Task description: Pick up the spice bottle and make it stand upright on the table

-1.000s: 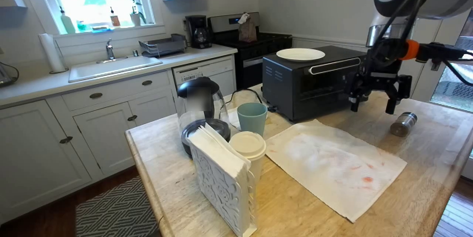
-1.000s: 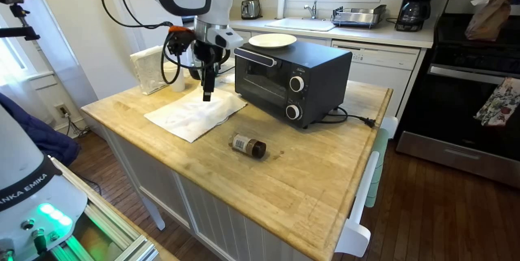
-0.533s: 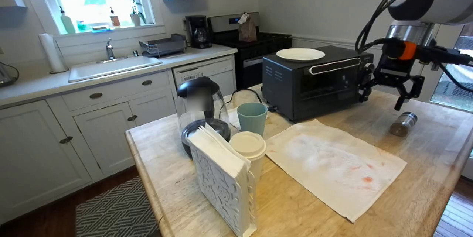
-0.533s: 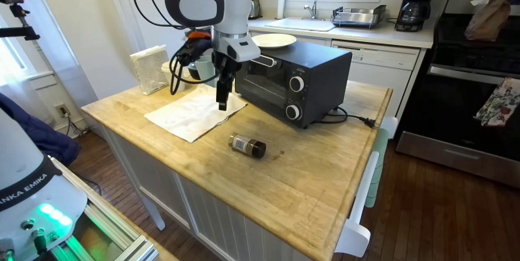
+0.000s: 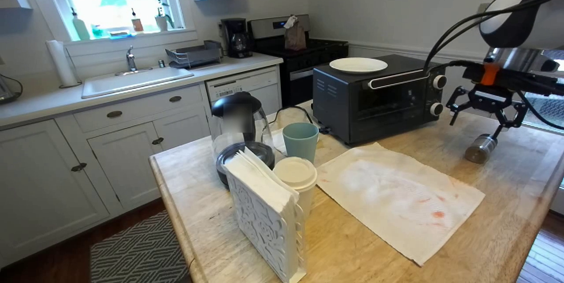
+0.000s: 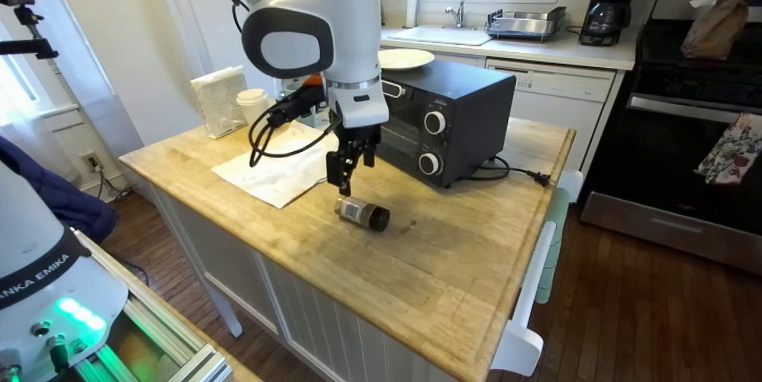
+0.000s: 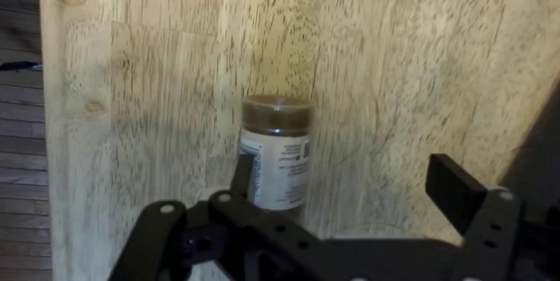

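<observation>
The gripper (image 5: 475, 127) is spread wide, with nothing grasped, presumably so the spice bottle (image 7: 282, 167) can be straddled; whether the bottle is touched by the nearer finger (image 7: 242, 176) cannot be judged. The bottle is laid on its side on the table (image 6: 452, 269), near a stained paper towel (image 5: 398, 201).

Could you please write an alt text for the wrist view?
A labelled spice bottle lies on its side on the wooden table, partly hidden behind the open black gripper. Floorboards show along the picture's left side.
</observation>
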You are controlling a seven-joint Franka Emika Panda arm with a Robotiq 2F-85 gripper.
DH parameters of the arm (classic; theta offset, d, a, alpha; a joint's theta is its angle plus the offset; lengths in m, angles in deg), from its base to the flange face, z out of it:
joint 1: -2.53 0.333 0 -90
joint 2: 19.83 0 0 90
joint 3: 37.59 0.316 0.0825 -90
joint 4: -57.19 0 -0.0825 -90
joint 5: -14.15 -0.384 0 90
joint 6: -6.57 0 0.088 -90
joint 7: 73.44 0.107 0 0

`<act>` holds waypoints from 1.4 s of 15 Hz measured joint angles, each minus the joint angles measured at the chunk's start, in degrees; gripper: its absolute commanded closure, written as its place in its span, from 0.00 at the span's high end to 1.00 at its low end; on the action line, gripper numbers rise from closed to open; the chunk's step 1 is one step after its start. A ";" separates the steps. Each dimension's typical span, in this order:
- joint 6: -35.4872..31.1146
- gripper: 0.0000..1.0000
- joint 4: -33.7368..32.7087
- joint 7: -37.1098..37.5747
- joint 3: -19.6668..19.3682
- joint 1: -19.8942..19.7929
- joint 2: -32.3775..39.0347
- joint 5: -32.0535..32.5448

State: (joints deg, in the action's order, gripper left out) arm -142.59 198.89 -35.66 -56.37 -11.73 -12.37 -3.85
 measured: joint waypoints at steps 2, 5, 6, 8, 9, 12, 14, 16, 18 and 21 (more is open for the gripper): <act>-2.46 1.00 0.66 4.75 -1.16 0.00 0.74 0.32; -4.09 1.00 0.74 11.21 -1.88 0.15 2.01 1.59; -4.12 1.00 0.68 12.30 -1.87 0.26 2.40 1.69; -4.12 1.00 0.54 12.98 -1.49 0.47 3.18 1.69; -4.12 1.00 0.43 13.16 -1.22 0.62 3.62 1.69; -4.12 0.76 0.12 13.86 -0.94 1.40 4.87 2.08; -4.10 0.59 -0.24 14.70 -0.94 1.82 5.70 3.19; -4.07 0.44 -0.66 15.52 -0.95 2.18 6.64 4.29; -4.03 0.30 -1.23 16.34 -0.97 2.54 7.66 5.33; -3.88 0.22 -1.85 17.61 -1.39 3.32 8.33 7.22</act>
State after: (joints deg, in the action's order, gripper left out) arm -146.47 197.04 -18.05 -57.76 -8.41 -4.04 3.37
